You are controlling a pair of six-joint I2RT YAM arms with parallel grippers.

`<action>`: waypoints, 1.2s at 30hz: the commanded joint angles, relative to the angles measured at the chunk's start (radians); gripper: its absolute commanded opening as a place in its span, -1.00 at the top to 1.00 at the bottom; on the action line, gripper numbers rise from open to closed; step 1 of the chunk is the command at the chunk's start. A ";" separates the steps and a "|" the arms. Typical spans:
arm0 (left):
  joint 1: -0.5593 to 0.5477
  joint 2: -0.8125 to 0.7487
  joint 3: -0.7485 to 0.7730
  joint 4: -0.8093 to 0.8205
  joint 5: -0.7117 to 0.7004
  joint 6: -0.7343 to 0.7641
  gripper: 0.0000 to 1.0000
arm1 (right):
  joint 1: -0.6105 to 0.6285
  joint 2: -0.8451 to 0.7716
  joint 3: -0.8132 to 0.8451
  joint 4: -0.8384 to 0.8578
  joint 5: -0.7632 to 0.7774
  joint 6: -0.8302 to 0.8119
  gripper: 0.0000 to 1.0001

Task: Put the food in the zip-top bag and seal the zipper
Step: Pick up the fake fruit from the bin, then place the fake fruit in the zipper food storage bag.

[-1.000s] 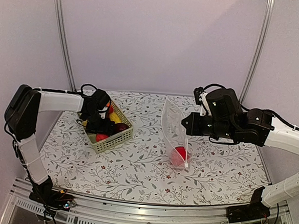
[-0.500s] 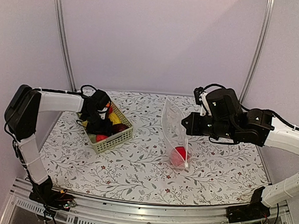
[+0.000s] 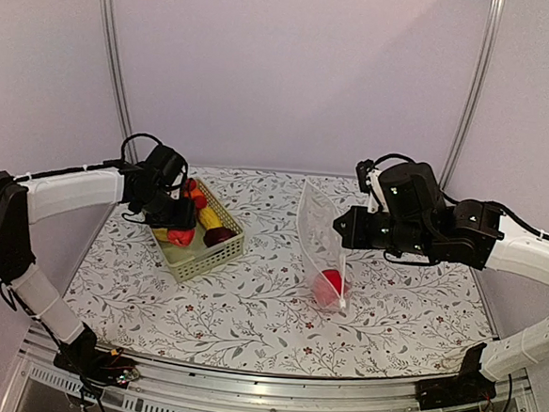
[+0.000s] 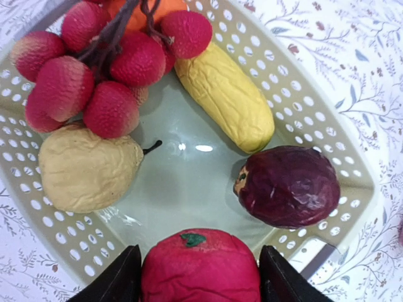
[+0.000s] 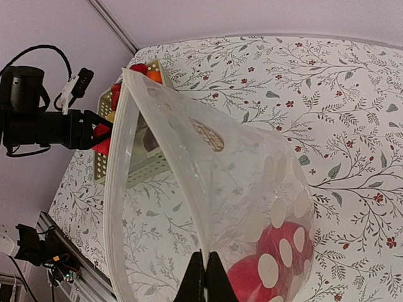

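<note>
1. Red first: the round red fruit [image 4: 200, 267] is clamped between my left jaws, sitting over the near end of the pale green basket [image 4: 352, 207].
2. Other stuff in the basket: a maroon fruit [image 4: 288, 185], a long yellow fruit [image 4: 223, 94], a pale pear [image 4: 88, 167] and a bunch of bumpy red berries [image 4: 94, 69].
3. My right jaws are pinched tight on the wall of the zip-top bag [image 5: 252, 170]. They're holding it upright on the table [image 3: 248, 308], mouth edge on the basket side. One bagged red fruit [image 5: 264, 270] already lies at the bottom.
4. So I reckon this is the carry step for the next fruit, with sealing a long way off.
5. The next move needs a lift clear of the basket wall, then a swing across. It has to drop in through the mouth without shoving the floppy zipper [image 5: 112, 189] strip shut.
</note>
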 commanded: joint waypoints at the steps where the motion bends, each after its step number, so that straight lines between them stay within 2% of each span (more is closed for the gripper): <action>1: 0.008 -0.141 -0.042 0.059 0.008 -0.010 -0.24 | 0.006 -0.025 0.006 -0.021 0.007 -0.004 1.00; 8: -0.006 -0.342 -0.076 0.111 0.105 0.006 -0.22 | 0.005 -0.017 0.013 -0.009 -0.017 -0.003 1.00; 10: -0.020 -0.392 -0.076 0.131 0.184 0.003 -0.22 | 0.006 -0.010 0.021 0.000 -0.034 -0.007 1.00; 16: -0.153 -0.456 -0.027 0.197 0.274 0.000 -0.21 | 0.006 0.021 0.050 0.017 -0.063 -0.033 1.00; 25: -0.393 -0.419 0.060 0.407 0.341 -0.047 -0.21 | 0.007 0.040 0.066 0.029 -0.066 -0.033 1.00; 36: -0.563 -0.236 0.103 0.686 0.271 -0.094 -0.20 | 0.021 0.035 0.063 0.047 -0.066 -0.029 1.00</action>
